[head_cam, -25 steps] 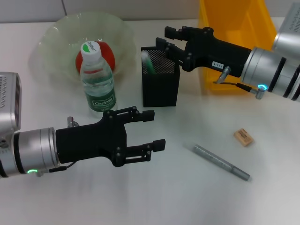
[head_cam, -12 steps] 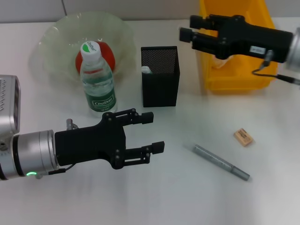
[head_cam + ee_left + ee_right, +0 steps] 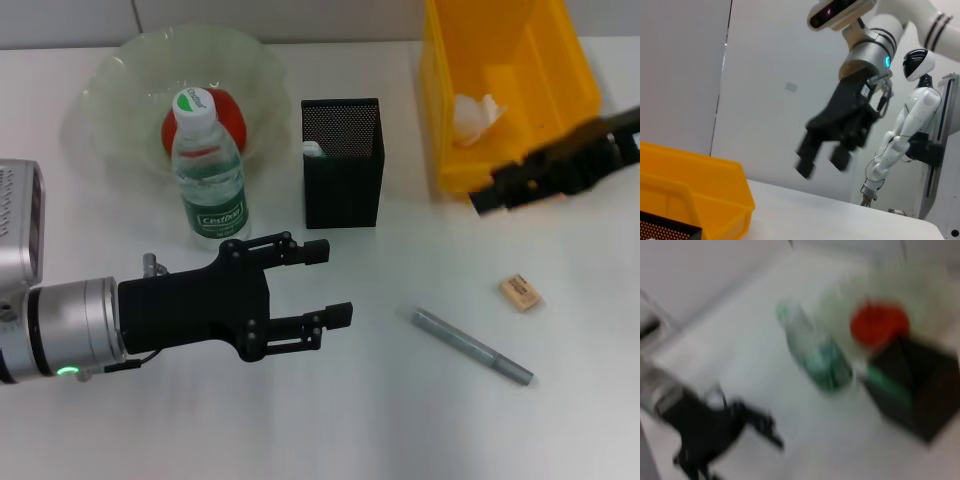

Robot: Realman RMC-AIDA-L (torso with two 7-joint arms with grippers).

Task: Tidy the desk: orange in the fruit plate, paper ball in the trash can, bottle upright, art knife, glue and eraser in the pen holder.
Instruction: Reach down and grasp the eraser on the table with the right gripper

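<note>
White tabletop (image 3: 330, 420). The left gripper (image 3: 325, 282) hovers low with jaws apart and empty — the upright bottle (image 3: 207, 170) just beyond them, the glue stick (image 3: 472, 347) and eraser (image 3: 520, 292) off to their right. The right gripper (image 3: 505, 192) sits beside the yellow trash can (image 3: 560, 60) — jaws apart, empty. The knife (image 3: 312, 150) stands in the pen holder (image 3: 343, 162).

The tabletop (image 3: 350, 420) is plain white. The orange (image 3: 232, 118) is red-orange, in a pale green translucent plate (image 3: 110, 80). The bottle (image 3: 208, 180) is clear, with a green label and a white cap. The holder (image 3: 343, 175) is black mesh, the can (image 3: 545, 110) bright yellow. The glue (image 3: 472, 347) is silvery grey, the eraser (image 3: 520, 292) tan. Both end effectors, left (image 3: 325, 282) and right (image 3: 500, 190), are black.
</note>
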